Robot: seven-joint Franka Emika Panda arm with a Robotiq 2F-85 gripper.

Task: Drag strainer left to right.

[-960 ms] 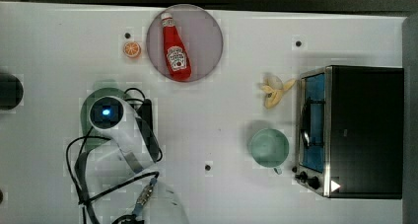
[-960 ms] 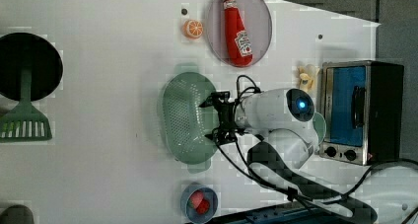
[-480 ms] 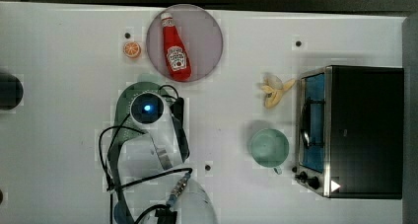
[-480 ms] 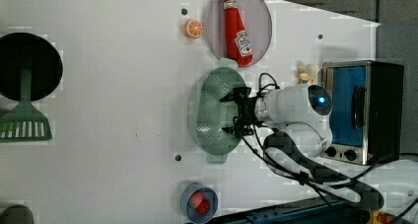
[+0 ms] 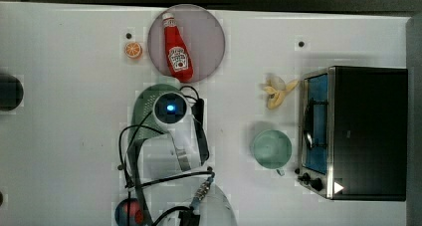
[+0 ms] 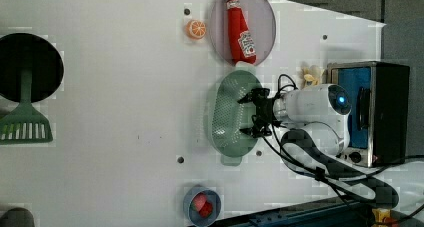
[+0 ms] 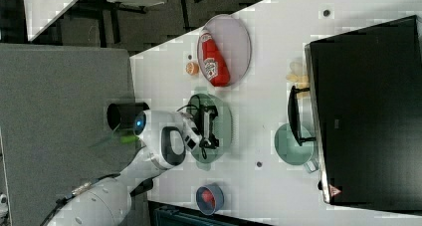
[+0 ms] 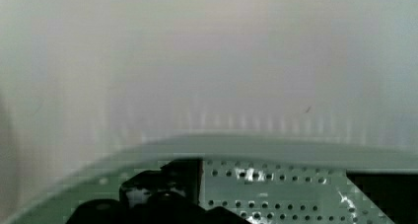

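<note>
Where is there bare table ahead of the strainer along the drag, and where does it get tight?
In the top view, a bare strip lies between the strainer and the mint-green cup, below the banana. It gets tight at the strainer's top end, beside the ketchup plate, and further right, where the cup and toaster oven close in.

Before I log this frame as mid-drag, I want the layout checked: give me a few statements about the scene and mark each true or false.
1. The gripper is down inside the strainer. True.
2. The ketchup bottle lies on a round plate. True.
3. The green cup sits inside the strainer. False: it stands on the table beside the toaster oven, apart from the strainer.
4. The orange slice rests on the plate. False: it lies on the table next to the plate.
5. The banana lies near the toaster oven. True.
</note>
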